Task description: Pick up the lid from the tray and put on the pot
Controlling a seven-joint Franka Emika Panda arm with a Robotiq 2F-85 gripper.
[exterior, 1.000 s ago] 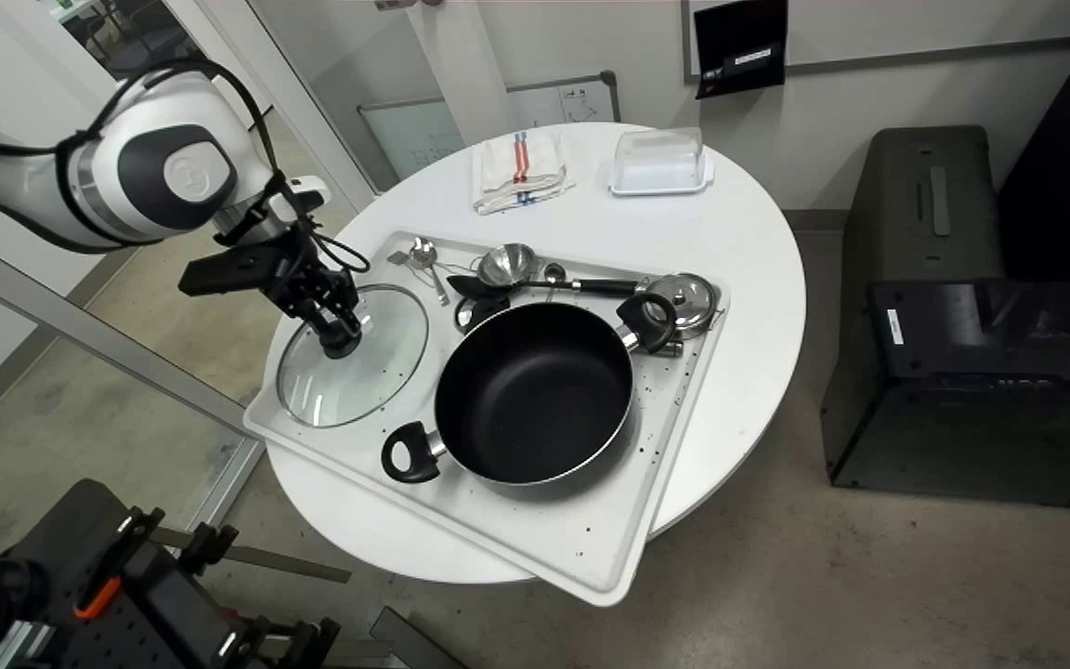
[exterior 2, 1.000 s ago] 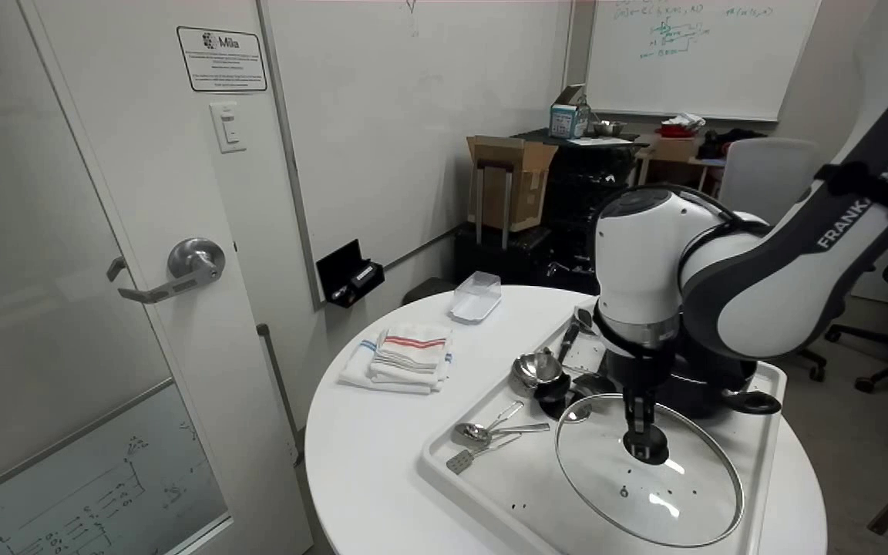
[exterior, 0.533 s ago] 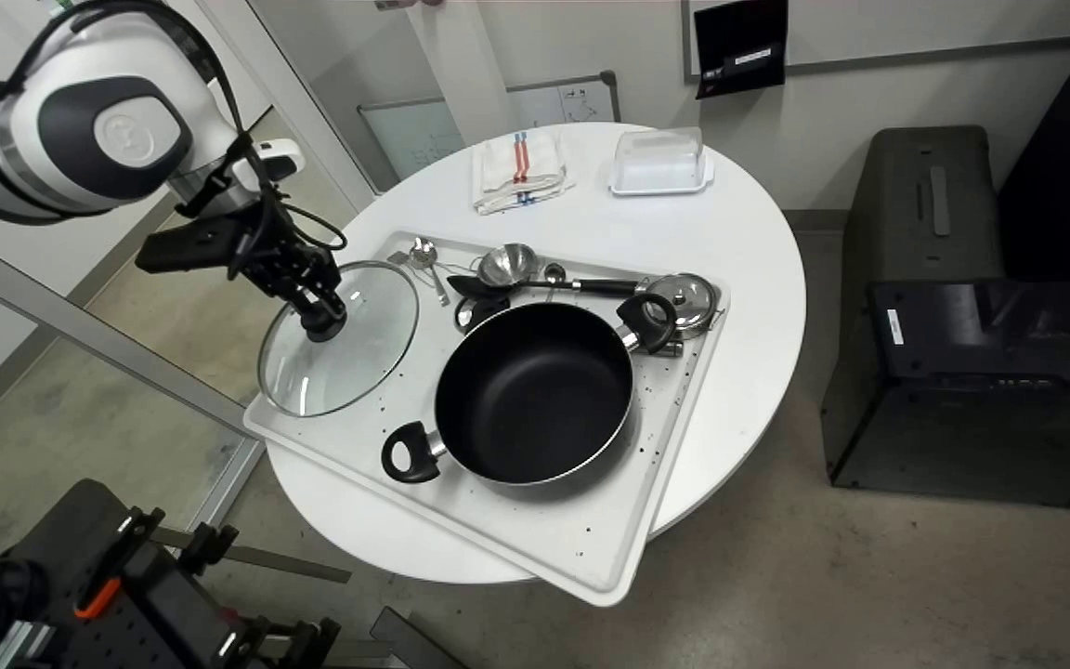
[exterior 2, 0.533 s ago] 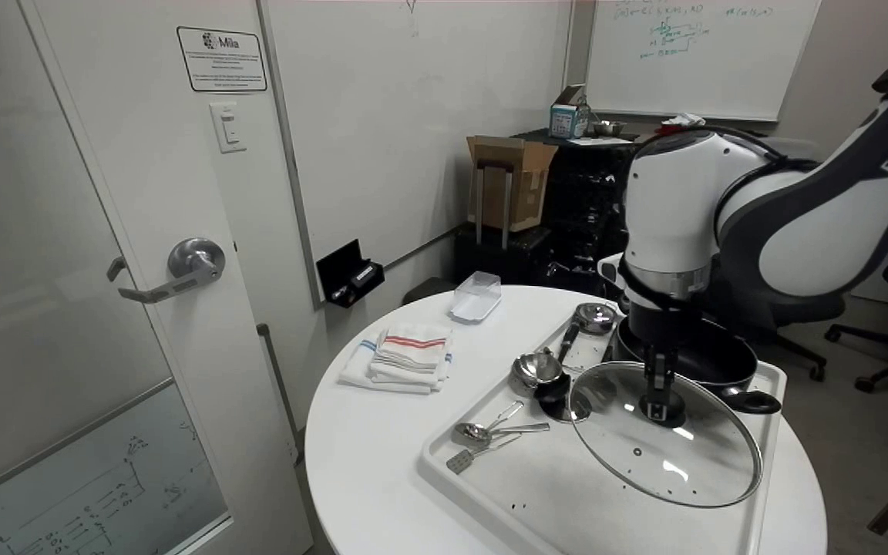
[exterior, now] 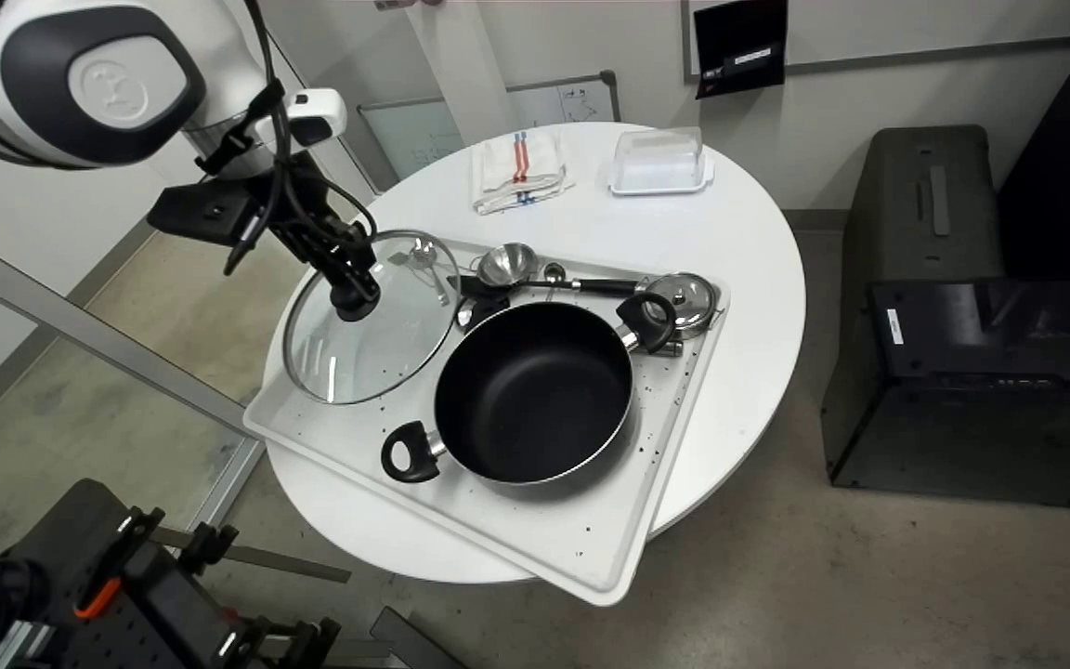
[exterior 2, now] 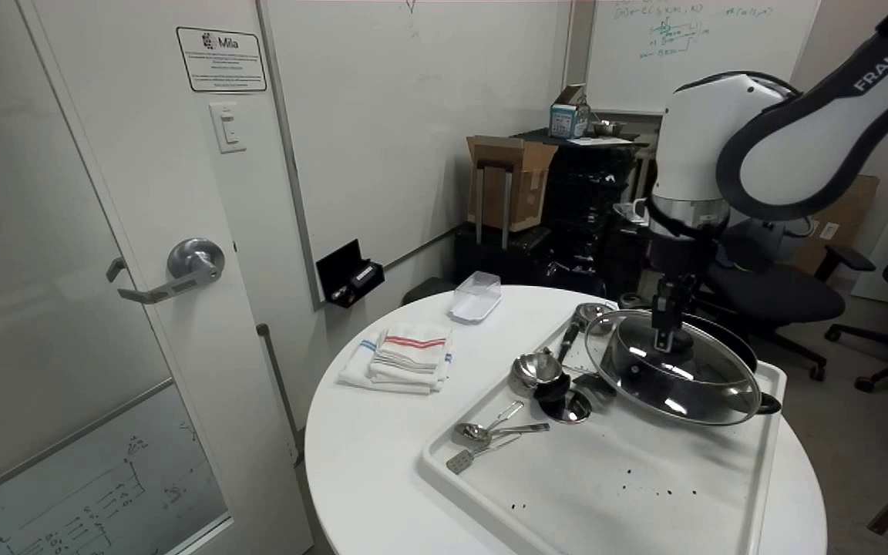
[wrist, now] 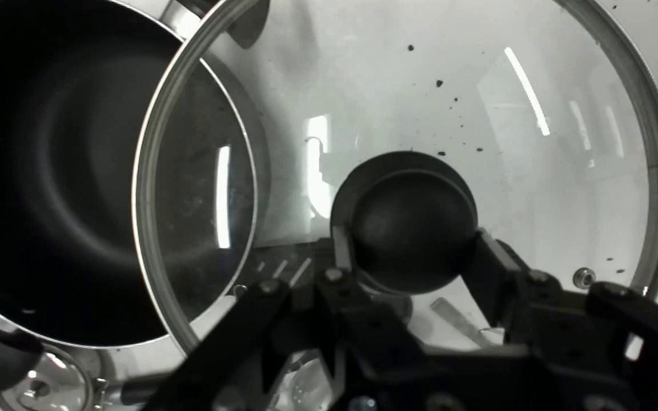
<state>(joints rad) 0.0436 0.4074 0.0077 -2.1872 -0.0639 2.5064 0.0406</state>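
Observation:
My gripper (wrist: pixel 409 234) is shut on the dark knob (wrist: pixel 414 200) of the lid, one finger on each side of it. The clear glass lid (exterior: pixel 414 339) hangs above the tray (exterior: pixel 591 530), slightly tilted, and also shows in an exterior view (exterior 2: pixel 644 385). The black pot (exterior: pixel 535 400) stands upright and open on the tray. In an exterior view (exterior: pixel 356 293) my gripper and the lid are left of the pot. In the wrist view the lid's left edge overlaps the near rim of the pot (wrist: pixel 77 171). In an exterior view the lid partly covers the pot (exterior 2: pixel 737 347).
Metal spoons (exterior 2: pixel 475 433), a metal bowl (exterior: pixel 507 265), and a small lidded metal pot (exterior: pixel 684 302) lie along the tray's edge. Folded towels (exterior: pixel 521 172) and a clear plastic box (exterior: pixel 660 163) sit on the white table. A pot handle (exterior: pixel 411 452) sticks out towards the lid's side.
The gripper has raised the lid higher off the tray. In the last half second, it has also moved towards the utensil side and slightly closer to the pot. The pot has not moved.

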